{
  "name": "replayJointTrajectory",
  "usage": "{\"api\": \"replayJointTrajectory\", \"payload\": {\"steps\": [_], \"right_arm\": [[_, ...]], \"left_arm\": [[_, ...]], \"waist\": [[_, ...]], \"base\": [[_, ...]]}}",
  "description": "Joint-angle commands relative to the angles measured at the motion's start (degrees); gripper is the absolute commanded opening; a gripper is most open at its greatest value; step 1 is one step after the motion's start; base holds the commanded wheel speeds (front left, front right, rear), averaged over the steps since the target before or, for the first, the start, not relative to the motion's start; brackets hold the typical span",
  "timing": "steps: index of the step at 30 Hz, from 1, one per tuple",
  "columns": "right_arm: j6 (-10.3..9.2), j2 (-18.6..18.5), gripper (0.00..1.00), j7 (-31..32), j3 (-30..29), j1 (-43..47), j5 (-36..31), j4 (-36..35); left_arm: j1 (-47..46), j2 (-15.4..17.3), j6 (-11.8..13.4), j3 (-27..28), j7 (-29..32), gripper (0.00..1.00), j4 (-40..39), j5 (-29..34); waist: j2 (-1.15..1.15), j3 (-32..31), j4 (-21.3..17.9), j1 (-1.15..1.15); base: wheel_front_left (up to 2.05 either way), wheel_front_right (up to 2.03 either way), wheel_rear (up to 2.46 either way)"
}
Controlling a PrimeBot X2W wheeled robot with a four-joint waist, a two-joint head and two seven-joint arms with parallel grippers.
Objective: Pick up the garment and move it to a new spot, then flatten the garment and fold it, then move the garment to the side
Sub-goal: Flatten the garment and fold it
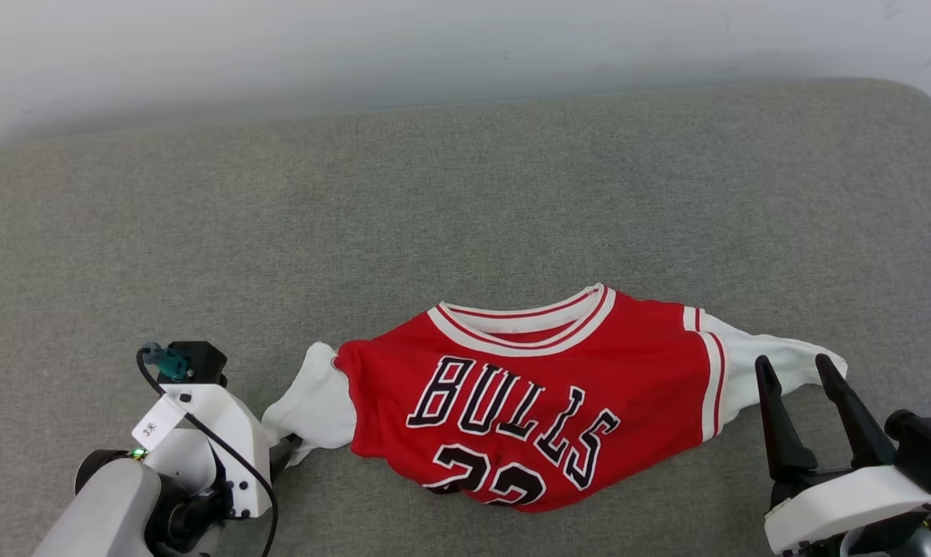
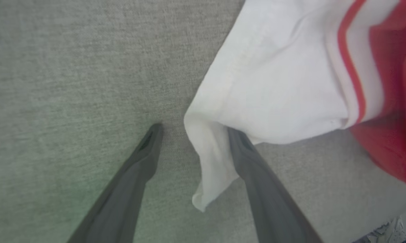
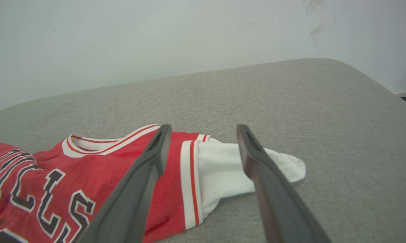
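Red garment (image 1: 542, 402) rumpled, white sleeves out (BULLS up); left tool (image 2: 194, 128), right tool (image 1: 791, 360) released.

Grey woven upholstered surface (image 1: 465, 201), rounded far corner; plain pale wall (image 1: 434, 46) behind, faint scuffs; soft even light.

Illumination: bright, even and diffuse; shadows faint. Left wrist view: the garment (image 2: 283, 87) is out of focus; green tint at lower left.
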Motion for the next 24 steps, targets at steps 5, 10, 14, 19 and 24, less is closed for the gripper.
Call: {"api": "replayJointTrajectory", "payload": {"steps": [5,10,14,19,24], "right_arm": [[-0.02,0.1,1.00,0.5,-0.9,-1.3,1.6,1.8],[-0.02,0.1,1.00,6.5,-3.9,-1.2,2.8,5.0],[-0.02,0.1,1.00,10.4,-6.6,-1.6,2.6,7.0],[-0.02,-2.0,1.00,16.7,-11.0,-3.0,4.1,11.2],[-0.02,-5.4,1.00,23.8,-13.6,-7.1,5.7,15.5]], "left_arm": [[1.9,-3.3,-1.0,-3.2,2.0,0.11,4.0,-1.1],[0.9,-1.7,-0.9,-2.2,-4.0,0.00,2.0,1.6],[0.5,-1.4,0.8,-0.7,-10.0,0.00,-0.4,3.9],[1.4,-1.4,2.9,0.2,-17.0,0.00,-4.4,6.8],[1.0,-1.9,4.1,0.9,-22.1,0.00,-8.5,8.6]], "waist": [[0.00,0.4,-0.5,0.00],[0.00,-1.8,0.7,0.00],[0.00,-3.4,1.8,0.00],[0.00,-4.6,3.2,0.00],[0.00,-4.2,4.8,0.00]], "base": [[0.00,0.00,0.00],[0.00,0.00,0.00],[0.00,0.00,0.00],[0.00,0.00,0.00],[0.00,0.00,0.00]]}}
